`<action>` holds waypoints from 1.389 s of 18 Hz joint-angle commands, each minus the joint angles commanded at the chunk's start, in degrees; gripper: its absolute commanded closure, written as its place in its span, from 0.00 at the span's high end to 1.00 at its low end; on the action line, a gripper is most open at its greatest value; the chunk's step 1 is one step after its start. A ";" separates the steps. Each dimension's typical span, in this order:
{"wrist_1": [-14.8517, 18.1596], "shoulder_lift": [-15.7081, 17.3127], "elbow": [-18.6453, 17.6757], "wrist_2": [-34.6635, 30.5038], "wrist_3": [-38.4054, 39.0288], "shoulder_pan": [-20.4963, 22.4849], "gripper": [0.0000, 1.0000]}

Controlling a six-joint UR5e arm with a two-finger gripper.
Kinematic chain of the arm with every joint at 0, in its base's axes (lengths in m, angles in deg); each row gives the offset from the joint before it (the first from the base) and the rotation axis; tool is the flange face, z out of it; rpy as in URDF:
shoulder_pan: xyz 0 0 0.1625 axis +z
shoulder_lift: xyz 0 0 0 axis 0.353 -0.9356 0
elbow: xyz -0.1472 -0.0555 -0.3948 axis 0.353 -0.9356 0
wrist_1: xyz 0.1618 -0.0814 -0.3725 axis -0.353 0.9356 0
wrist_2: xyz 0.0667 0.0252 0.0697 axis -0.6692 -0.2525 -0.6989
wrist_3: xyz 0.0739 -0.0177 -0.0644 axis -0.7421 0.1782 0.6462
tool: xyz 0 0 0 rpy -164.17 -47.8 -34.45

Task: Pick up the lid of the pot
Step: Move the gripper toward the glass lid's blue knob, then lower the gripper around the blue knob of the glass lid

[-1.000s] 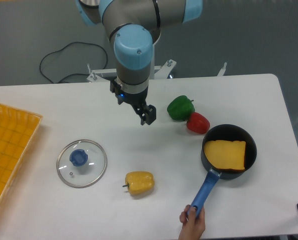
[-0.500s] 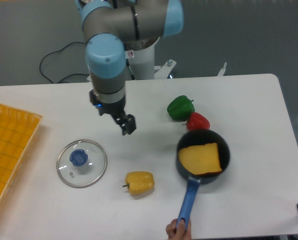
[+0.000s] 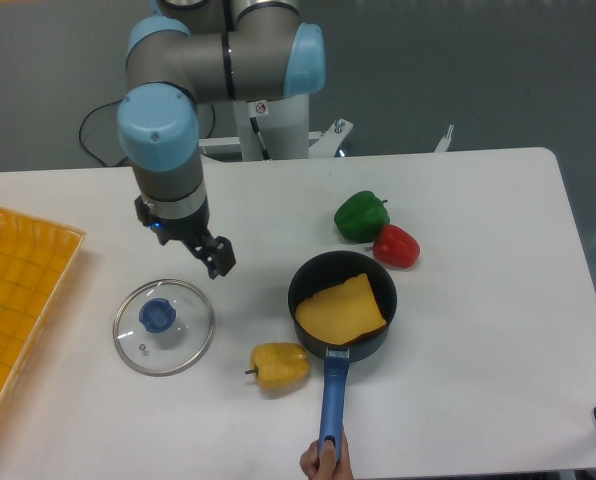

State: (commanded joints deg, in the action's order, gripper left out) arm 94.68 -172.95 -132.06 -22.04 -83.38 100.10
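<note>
The arm [image 3: 165,125] has come across toward the left of the frame since the earlier look, and a little lower. The black pan [image 3: 309,340] has slid too, from the right side to just right of centre, the hand [image 3: 326,461] at the bottom edge holding its blue handle [image 3: 333,405].

From where I stand, that pan worries me most. It's being moved while the arm works, and if it keeps coming left it could shove into the lid or meet the arm on its way down. The yellow sponge-like piece [image 3: 340,312] inside might get jolted as well.

The pot lid [image 3: 185,346] lies flat on the desk [image 3: 478,390], lower left of the frame, where it was before. The claw [image 3: 192,252] hangs up and to the right of it, its fingers spread with nothing between them. Coming down off-centre, it could press the glass and tip or skid the lid.

The yellow pepper [image 3: 281,366] sits close by the pan; a nudge could send it lidward. Smallest of all is the blue knob [image 3: 157,315], rounded, so a shallow or lopsided pinch could slip off.
</note>
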 joint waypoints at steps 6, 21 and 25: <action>-7.13 -4.04 0.70 -0.18 10.39 -4.22 1.00; -8.28 -11.08 1.41 -8.44 11.80 -8.88 1.00; -8.10 -10.73 0.00 -8.53 12.94 -8.53 1.00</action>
State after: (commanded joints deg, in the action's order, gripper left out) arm 86.58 -183.68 -132.06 -30.57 -70.45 91.56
